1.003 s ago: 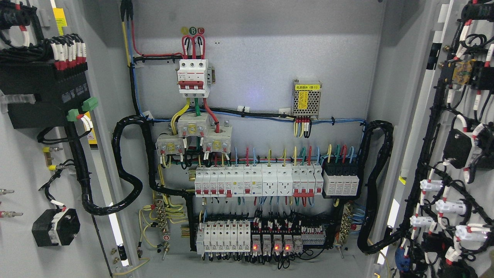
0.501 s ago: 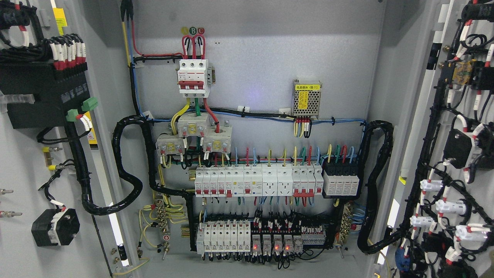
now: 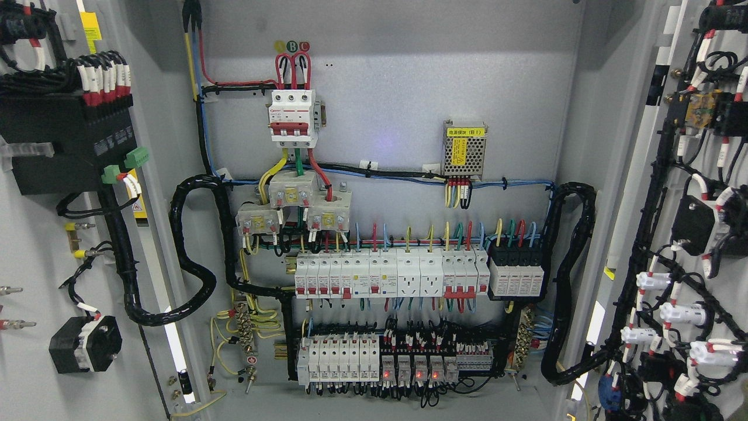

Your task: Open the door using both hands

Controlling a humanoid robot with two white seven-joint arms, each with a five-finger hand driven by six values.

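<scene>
The left door (image 3: 35,245) stands swung wide open at the left edge, its grey inner face turned toward the camera. A black box (image 3: 64,143) with a row of white-sleeved wires along its top is mounted high on it, and a smaller black switch body (image 3: 85,345) sits near its lower part. A thick black cable loom (image 3: 190,251) loops from this door across the hinge gap into the cabinet.

Inside the cabinet (image 3: 385,76), on the grey back panel, a three-pole main breaker (image 3: 293,117) with red levers sits high, fed by red wires from above. Below it are three grey blocks (image 3: 295,204) with yellow labels. To the right, a small perforated power supply (image 3: 464,149) carries a yellow label. Lower down runs a long row of white breakers (image 3: 391,275), ending in a black module (image 3: 517,272). Beneath that is a second row of breakers and relays (image 3: 397,359), three of them showing red lights. Another black loom (image 3: 570,280) curves down the cabinet's right side.

The right door (image 3: 689,234) is likewise open at the right edge, its inner face crowded with black wiring and white-capped button backs (image 3: 672,313).

Neither robot hand appears anywhere in the head view, so how their fingers stand cannot be told, and nothing is seen touching either door.
</scene>
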